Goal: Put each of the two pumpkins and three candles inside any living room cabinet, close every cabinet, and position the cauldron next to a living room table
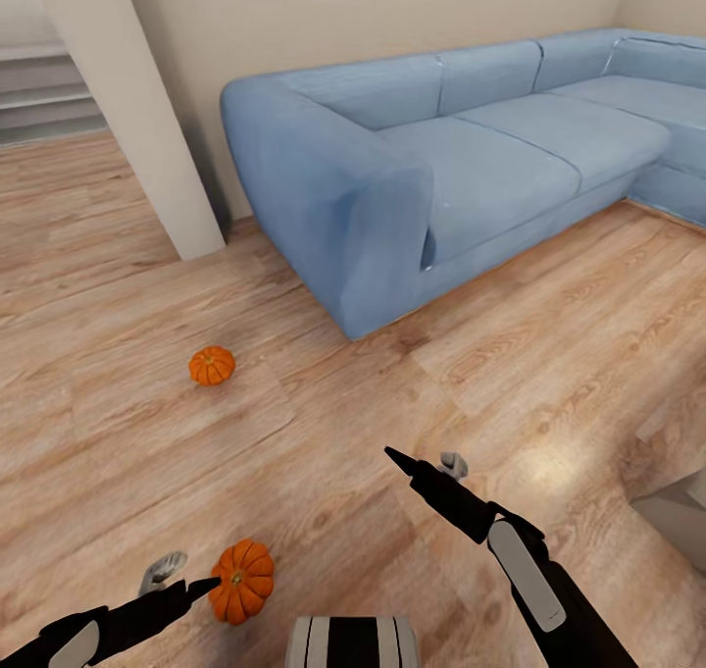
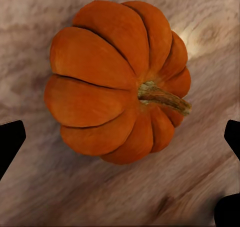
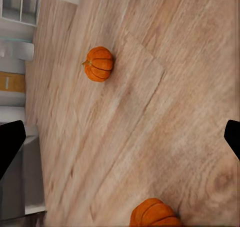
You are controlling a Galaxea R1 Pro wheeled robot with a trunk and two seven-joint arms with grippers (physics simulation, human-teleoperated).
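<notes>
Early stage of the task, as judged from the scene. Near pumpkin (image 1: pixel 242 580) on the wooden floor (image 1: pixel 324 433), just beside the tip of the left gripper (image 1: pixel 181 578); in the left wrist view, same pumpkin (image 2: pixel 117 79) lying free between the parted dark fingertips (image 2: pixel 10 144), not clamped. Far pumpkin (image 1: pixel 212 365) farther off and to the left, well apart from the near one, short of the blue sofa (image 1: pixel 461 158). Right gripper (image 1: pixel 424 466) hovering over bare floor, jaws apart, holding nothing; both pumpkins in its wrist view. Neither pumpkin yet stowed. Left to do, by this reckoning: both pumpkins, three candles, cabinet closing, cauldron placement.
</notes>
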